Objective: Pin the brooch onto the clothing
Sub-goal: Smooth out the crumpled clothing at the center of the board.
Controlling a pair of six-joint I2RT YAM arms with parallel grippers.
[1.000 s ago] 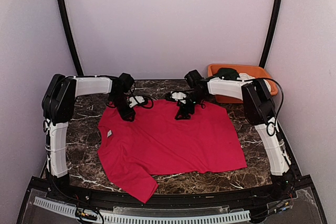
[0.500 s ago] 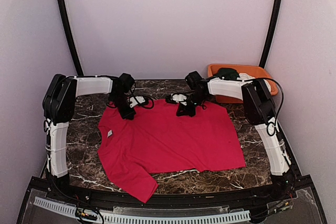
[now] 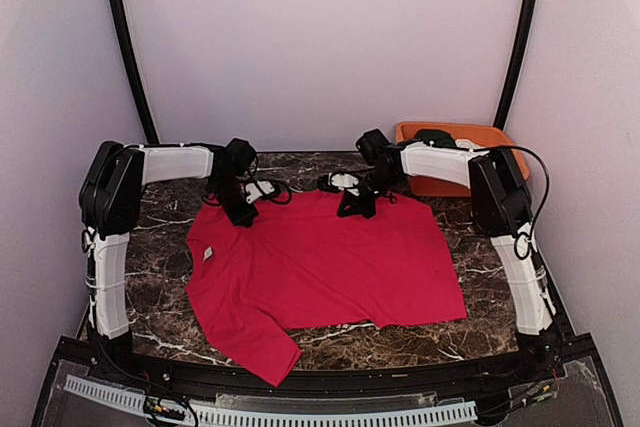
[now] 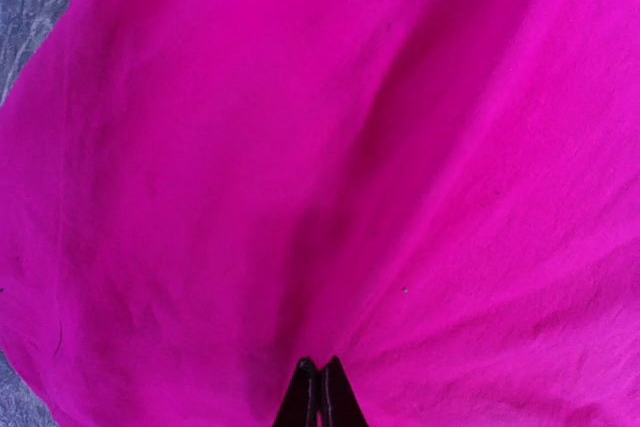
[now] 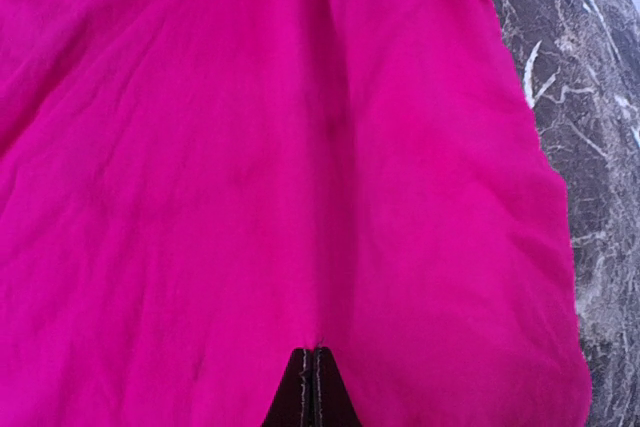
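The clothing, a bright red T-shirt (image 3: pixel 330 262), lies spread flat on the marble table (image 3: pixel 160 247). At its far left edge my left gripper (image 3: pixel 243 217) is shut on the cloth. In the left wrist view the left gripper (image 4: pixel 320 362) has its tips together, and creases in the clothing (image 4: pixel 300 147) fan out from them. My right gripper (image 3: pixel 355 209) is shut on the far edge near the middle. The right wrist view shows the right gripper (image 5: pixel 315 352) pinching a fold of the clothing (image 5: pixel 250 147). The brooch is out of view.
An orange bin (image 3: pixel 480 137) stands at the back right with a dark green garment (image 3: pixel 432 136) in it. A small white tag (image 3: pixel 209 254) sits near the shirt's left edge. Bare marble (image 5: pixel 590 147) shows right of the shirt's edge.
Both grippers have closed on the shirt's far edge. The right gripper has drawn back a little toward the wall, and the shirt's right side has shifted slightly with it.
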